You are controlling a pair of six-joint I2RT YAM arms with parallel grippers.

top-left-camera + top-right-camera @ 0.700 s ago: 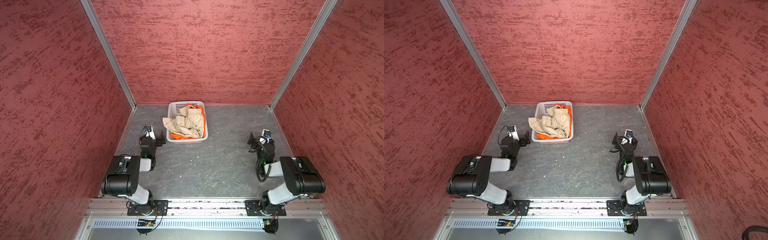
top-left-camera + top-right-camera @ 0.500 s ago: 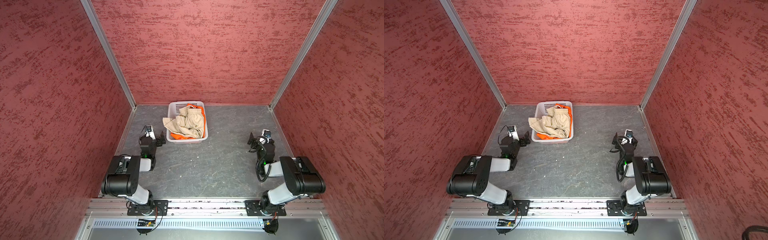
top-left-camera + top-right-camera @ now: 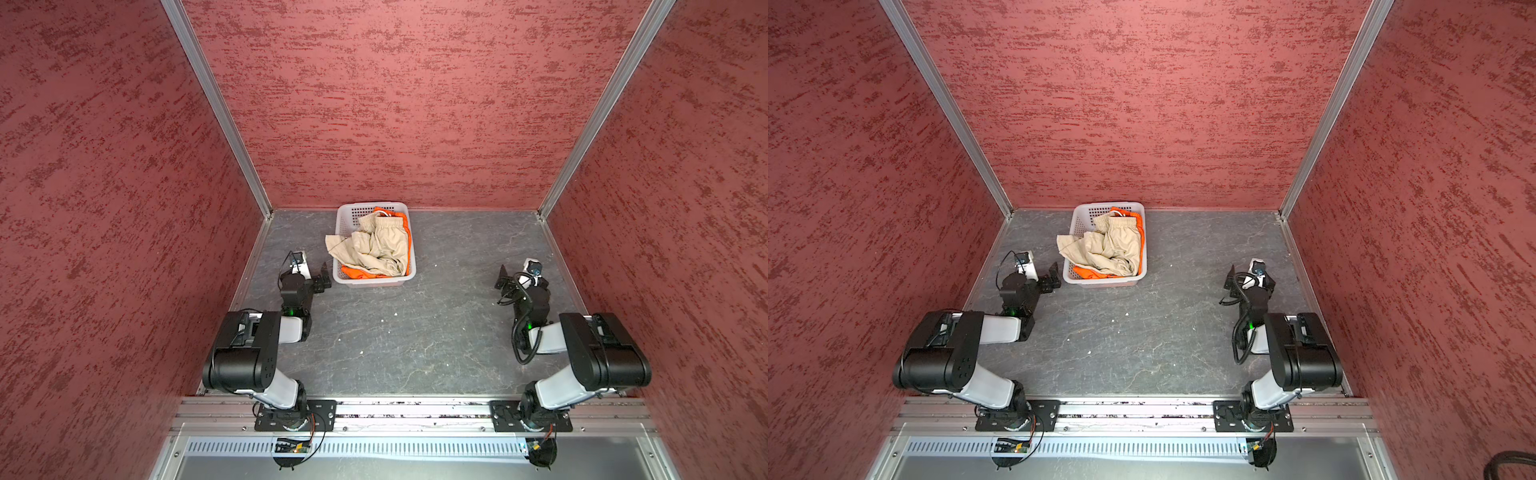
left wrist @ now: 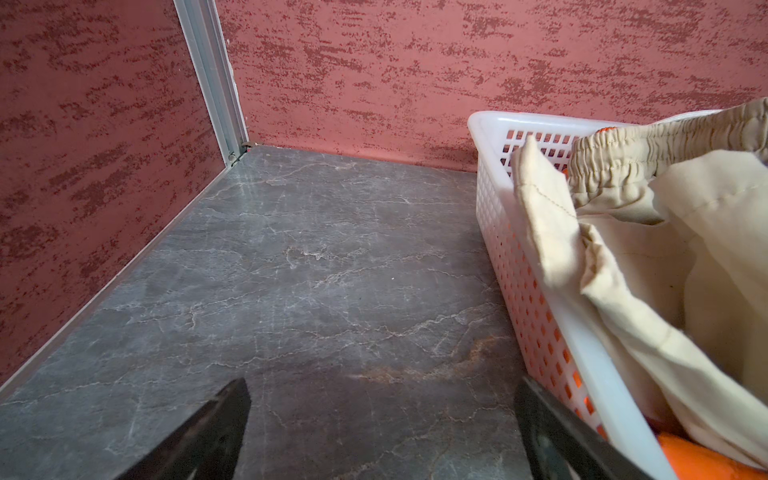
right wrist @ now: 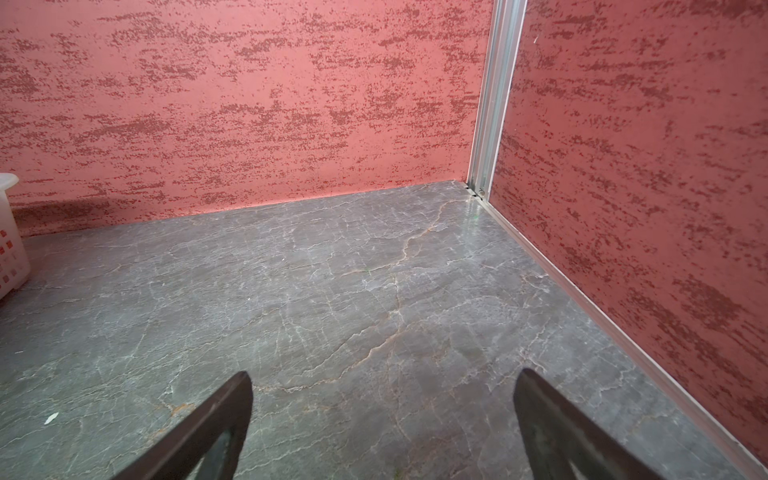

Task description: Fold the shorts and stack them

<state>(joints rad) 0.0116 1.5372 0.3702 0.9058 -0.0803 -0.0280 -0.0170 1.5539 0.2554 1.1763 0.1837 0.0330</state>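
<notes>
The beige shorts [image 3: 376,245] [image 3: 1111,247] lie crumpled on top in a white perforated basket [image 3: 374,281] [image 3: 1100,283], one leg hanging over its left rim. The orange shorts [image 3: 358,273] [image 3: 1096,273] lie under them, showing at the near and right edges. My left gripper [image 3: 323,277] [image 3: 1053,276] rests low just left of the basket's near corner, open and empty. The left wrist view shows its jaws [image 4: 382,386] wide apart over bare floor, with the basket [image 4: 490,124], beige shorts [image 4: 623,257] and orange shorts [image 4: 698,457] alongside. My right gripper [image 3: 503,279] [image 3: 1228,279] [image 5: 382,380] stands open and empty far to the right.
Red textured walls enclose the grey marbled floor [image 3: 415,332] on three sides, with metal corner posts. The basket stands against the back wall. A corner of the basket [image 5: 8,249] shows at the edge of the right wrist view. A metal rail [image 3: 415,409] runs along the front.
</notes>
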